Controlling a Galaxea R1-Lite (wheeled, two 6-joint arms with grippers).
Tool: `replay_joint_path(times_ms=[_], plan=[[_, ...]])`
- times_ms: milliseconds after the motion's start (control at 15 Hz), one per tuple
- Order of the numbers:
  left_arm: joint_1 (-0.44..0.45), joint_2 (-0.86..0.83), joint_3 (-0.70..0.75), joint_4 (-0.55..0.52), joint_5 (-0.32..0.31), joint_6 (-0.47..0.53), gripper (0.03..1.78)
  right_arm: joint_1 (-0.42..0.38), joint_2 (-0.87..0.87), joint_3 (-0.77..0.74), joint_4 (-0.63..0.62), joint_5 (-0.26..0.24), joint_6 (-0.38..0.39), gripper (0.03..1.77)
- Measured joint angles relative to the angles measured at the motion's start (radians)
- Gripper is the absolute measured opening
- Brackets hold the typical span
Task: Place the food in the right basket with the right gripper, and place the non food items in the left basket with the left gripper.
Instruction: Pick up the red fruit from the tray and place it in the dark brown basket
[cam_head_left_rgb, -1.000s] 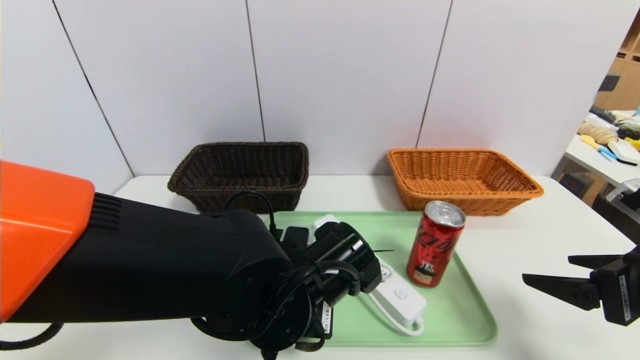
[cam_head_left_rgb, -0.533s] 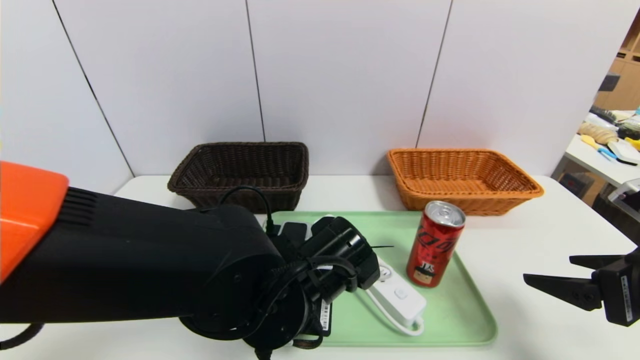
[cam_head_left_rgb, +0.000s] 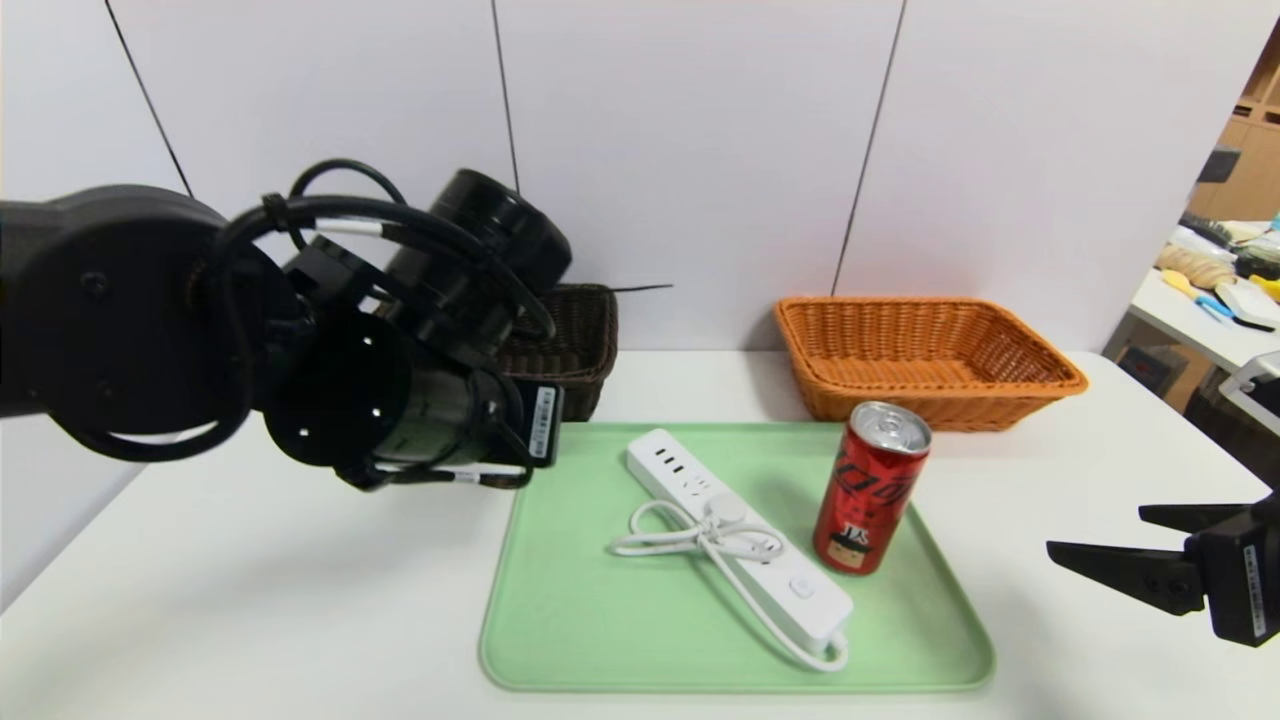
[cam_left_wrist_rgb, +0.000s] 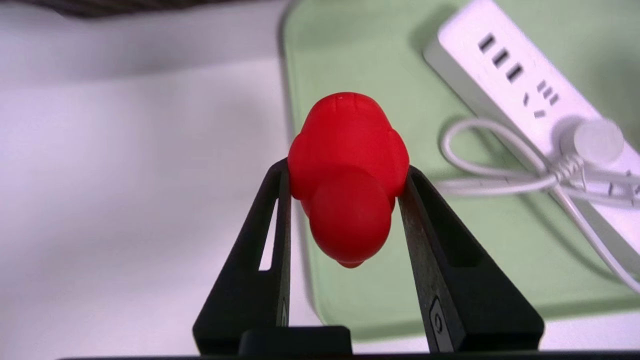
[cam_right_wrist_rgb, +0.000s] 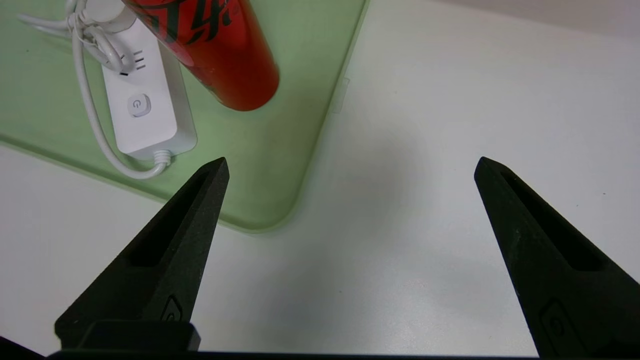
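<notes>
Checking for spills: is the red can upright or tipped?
Upright: the red can stands on the green tray, silver top up, beside the power strip.

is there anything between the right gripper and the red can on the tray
Nothing visible does. The right gripper hangs open over bare table, off the green tray. The red can stands upright near that side. The power strip lies on the can's far side, out of the way.

Tray (cam_head_left_rgb: 560, 640): we saw pale green, lying flat on the table.
Table (cam_head_left_rgb: 250, 600): we saw white.
Wall (cam_head_left_rgb: 690, 150): we noted white panels.
</notes>
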Motion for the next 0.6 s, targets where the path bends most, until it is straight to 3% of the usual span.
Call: replay_joint_path(times_ms=[333, 600], plan=[[0.165, 0.016, -0.067, -0.152, -0.008, 0.180, 0.68, 0.000, 0.000, 0.008, 0.001, 0.004, 0.001, 1.70], [0.275, 0.112, -0.079, -0.315, -0.015, 0.258, 0.67, -0.001, 0.000, 0.025, 0.000, 0.007, 0.001, 1.70]])
